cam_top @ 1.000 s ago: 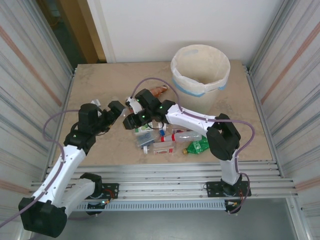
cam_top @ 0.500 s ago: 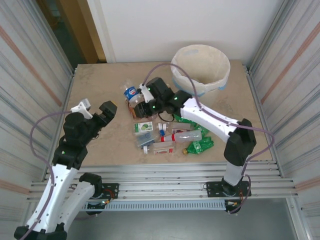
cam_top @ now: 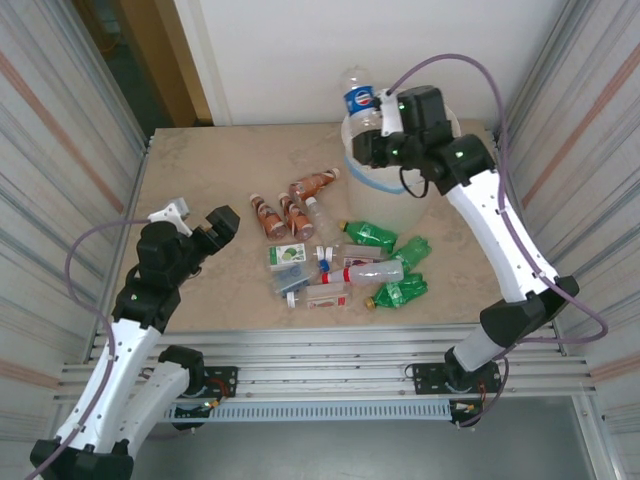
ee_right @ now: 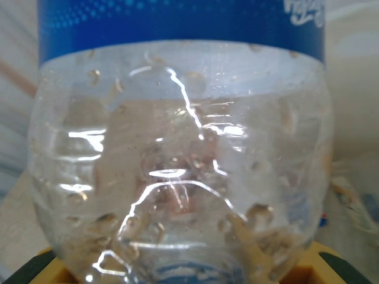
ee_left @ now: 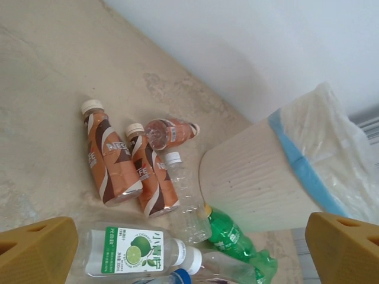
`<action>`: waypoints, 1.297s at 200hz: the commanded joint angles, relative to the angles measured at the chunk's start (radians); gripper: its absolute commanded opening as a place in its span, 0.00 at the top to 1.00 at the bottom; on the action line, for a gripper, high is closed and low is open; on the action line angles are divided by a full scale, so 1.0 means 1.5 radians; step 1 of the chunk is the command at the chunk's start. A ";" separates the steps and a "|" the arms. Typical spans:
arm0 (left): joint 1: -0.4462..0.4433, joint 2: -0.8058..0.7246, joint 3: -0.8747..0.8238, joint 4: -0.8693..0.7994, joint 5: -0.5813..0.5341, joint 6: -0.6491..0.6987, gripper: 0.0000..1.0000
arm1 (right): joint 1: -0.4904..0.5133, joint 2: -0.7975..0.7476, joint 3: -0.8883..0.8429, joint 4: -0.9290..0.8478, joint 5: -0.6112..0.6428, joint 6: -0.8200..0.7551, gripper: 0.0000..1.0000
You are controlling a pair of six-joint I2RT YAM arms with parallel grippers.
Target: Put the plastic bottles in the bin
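Above the left rim of the bin point(cam_top: 385, 200), half hidden by the arm point(cam_top: 500, 230), the right tool point(cam_top: 370, 125) clamps a blue-labelled bottle point(cam_top: 357, 97) roughly upright, its lower end out of sight. Well left of the bin, the left tool point(cam_top: 195, 218) gapes empty.

Glossy clear plastic bottle point(ee_right: 177, 165) beaded with droplets, matt cream ribbed plastic bin point(ee_left: 254, 183), thin crinkled translucent liner bag point(ee_left: 331, 133), mottled matt stone-like table point(cam_top: 200, 170), striped curtain-like side walls point(cam_top: 50, 130)

Blue-label bottle point(ee_right: 177, 148) cropped top & btm; bin point(ee_left: 254, 183) cut off at frame edge.
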State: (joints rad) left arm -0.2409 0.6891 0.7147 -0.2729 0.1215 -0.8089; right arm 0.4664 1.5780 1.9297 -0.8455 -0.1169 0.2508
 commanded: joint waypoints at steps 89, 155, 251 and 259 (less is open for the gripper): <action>0.001 0.029 -0.005 0.037 -0.008 0.023 0.01 | -0.222 0.112 0.116 -0.135 -0.166 -0.090 1.00; 0.001 0.057 -0.005 0.046 -0.002 0.019 0.01 | -0.223 0.191 0.180 -0.171 -0.123 -0.108 1.00; 0.007 0.056 -0.017 0.048 -0.005 0.017 0.01 | -0.178 0.260 0.223 -0.211 0.002 -0.150 0.93; 0.007 0.055 -0.017 0.048 -0.006 0.017 0.01 | -0.175 0.266 0.227 -0.214 0.008 -0.152 0.92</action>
State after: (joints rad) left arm -0.2367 0.7769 0.6971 -0.2276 0.1192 -0.7967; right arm 0.1825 1.9476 2.2230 -1.1309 -0.1726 0.0658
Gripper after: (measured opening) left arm 0.986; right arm 0.346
